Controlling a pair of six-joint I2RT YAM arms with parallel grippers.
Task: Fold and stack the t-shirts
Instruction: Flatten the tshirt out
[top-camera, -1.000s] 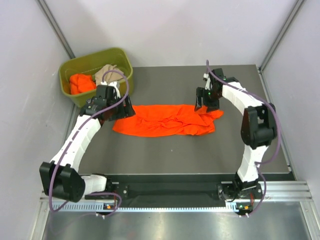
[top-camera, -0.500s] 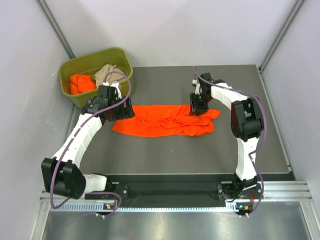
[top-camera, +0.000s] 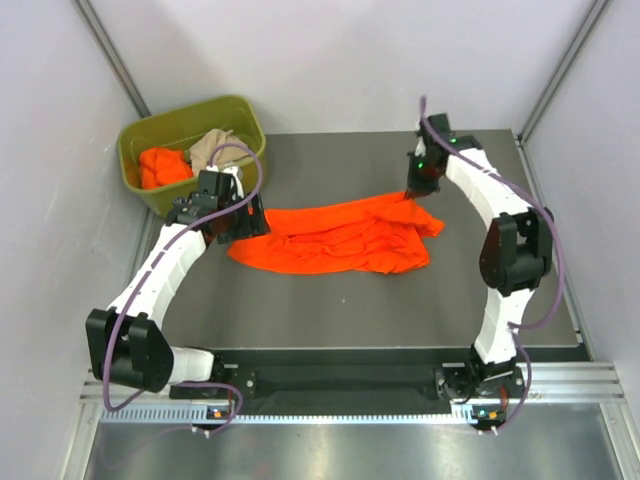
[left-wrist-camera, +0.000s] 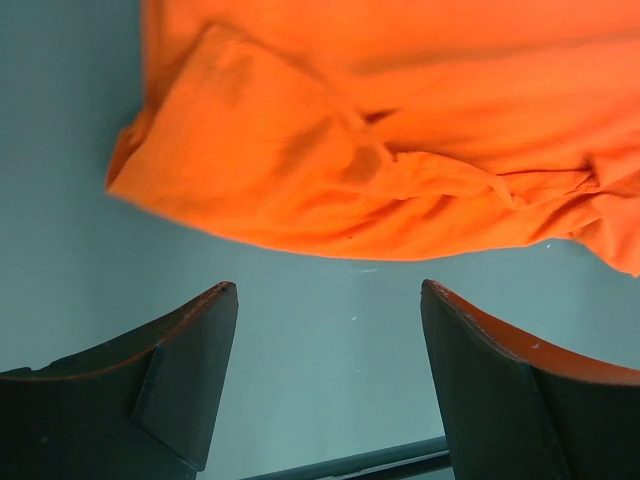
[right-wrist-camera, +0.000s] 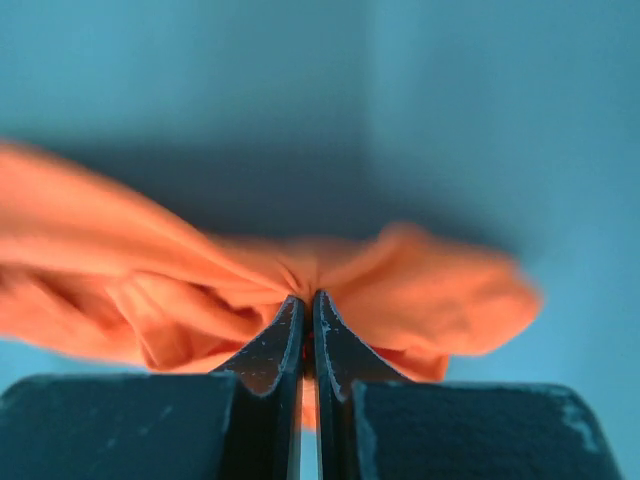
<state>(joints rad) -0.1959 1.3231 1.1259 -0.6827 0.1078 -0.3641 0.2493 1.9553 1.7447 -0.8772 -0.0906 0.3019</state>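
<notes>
Right gripper (right-wrist-camera: 308, 300) has drawn back clamped on the spread orange t-shirt's (top-camera: 340, 235) corner, left gripper (left-wrist-camera: 328, 288) gapes wide beside it; nothing folded, 2 t-shirts (top-camera: 163, 166) untouched in bin (top-camera: 180, 113).

— Which colour is seen on the t-shirt on the table (top-camera: 335, 237)?
— A plain bright orange is shown, with no print. The table (top-camera: 330, 300) is seen as dark grey.
— And the bin (top-camera: 243, 108)?
— Olive green. An orange t-shirt (top-camera: 162, 166) and a beige-tan t-shirt (top-camera: 210, 145) are seen in it.
— The robot?
— The left arm (top-camera: 165, 265) and right arm (top-camera: 490, 195) are coloured white with black joints, the cables (top-camera: 256, 172) purple, and the left gripper (left-wrist-camera: 327, 288) and right gripper (right-wrist-camera: 308, 300) black.
</notes>
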